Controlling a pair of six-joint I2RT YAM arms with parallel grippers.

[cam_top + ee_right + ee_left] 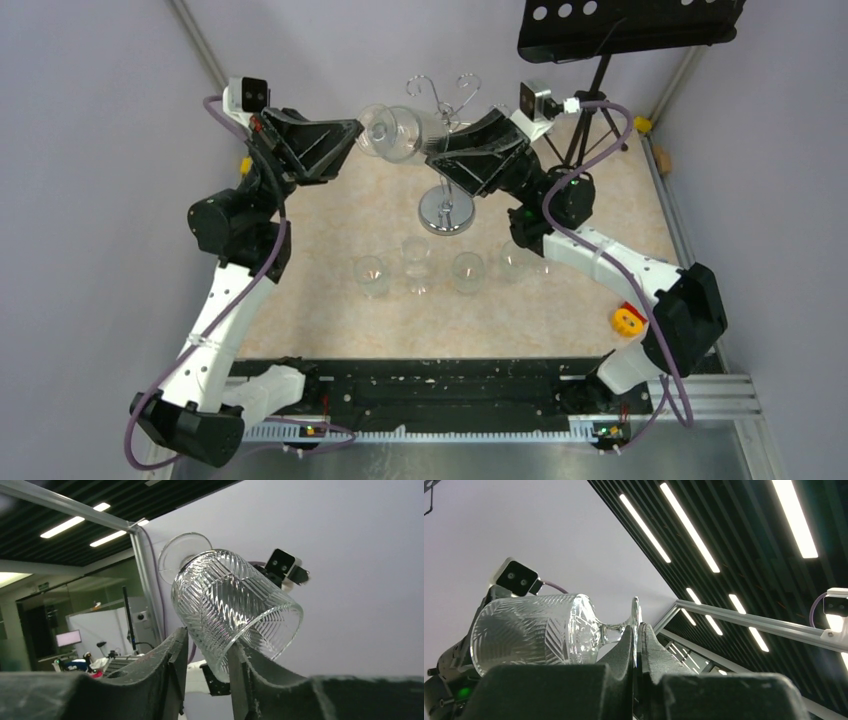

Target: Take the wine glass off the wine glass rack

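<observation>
Two arms, one glass: the clear ribbed wine glass (392, 134) hangs in the air between them, above the beige table (330, 320) and just left of the shiny chrome wire rack (447, 213).
Long axis: sideways, running left to right, with the foot disc toward the left arm and the open rim toward the right arm.
Left fingers (620, 660): pressed together and pinching the thin foot disc edge-on, the bowl sticking out to one side.
Right fingers (172, 660): half spread, one inside the bowl's mouth and one outside, rim pointing back at the wrist. I cannot tell whether they press the glass.
Rack's curled arms: up and to the right of the glass, which looks free of them.
Nearer arm: both are right on it. The bowl's wall at the rim lies between the right fingers, so I reckon the next squeeze counts there.
</observation>
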